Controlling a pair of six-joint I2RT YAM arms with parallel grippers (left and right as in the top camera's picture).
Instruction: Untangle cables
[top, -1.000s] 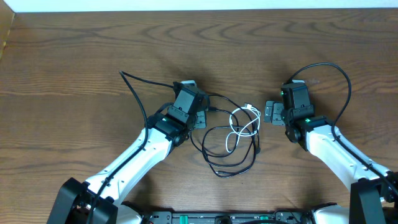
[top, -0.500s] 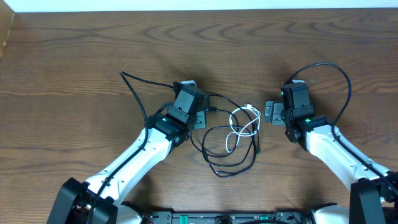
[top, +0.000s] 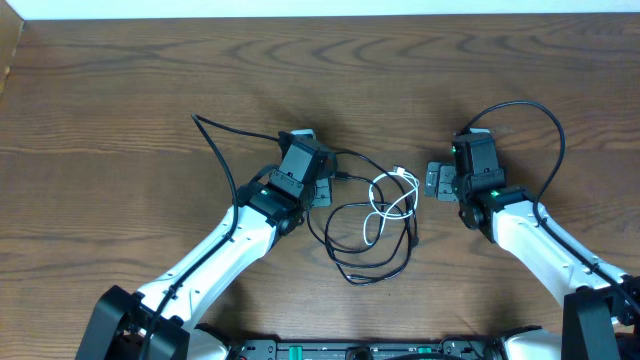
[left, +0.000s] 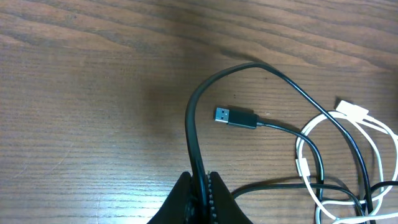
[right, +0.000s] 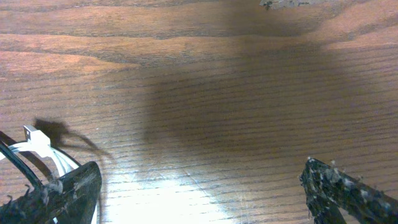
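Note:
A tangle of thin black cables (top: 372, 262) and a shorter white cable (top: 391, 197) lies on the wooden table between the arms. My left gripper (top: 322, 190) sits at the tangle's left edge and is shut on a black cable (left: 191, 124), which rises from between its fingertips (left: 200, 186) and arcs right. A black USB plug (left: 235, 117) lies just beyond it, and the white cable (left: 348, 124) loops at the right. My right gripper (top: 437, 181) stands open just right of the white cable's plug (right: 34, 138). Its fingers (right: 62, 193) are wide apart with bare wood between them.
Thicker black arm wires (top: 215, 140) run over the table, one behind the left arm and one arching over the right arm (top: 540, 115). The table's far edge (top: 320, 16) meets a white strip at the top.

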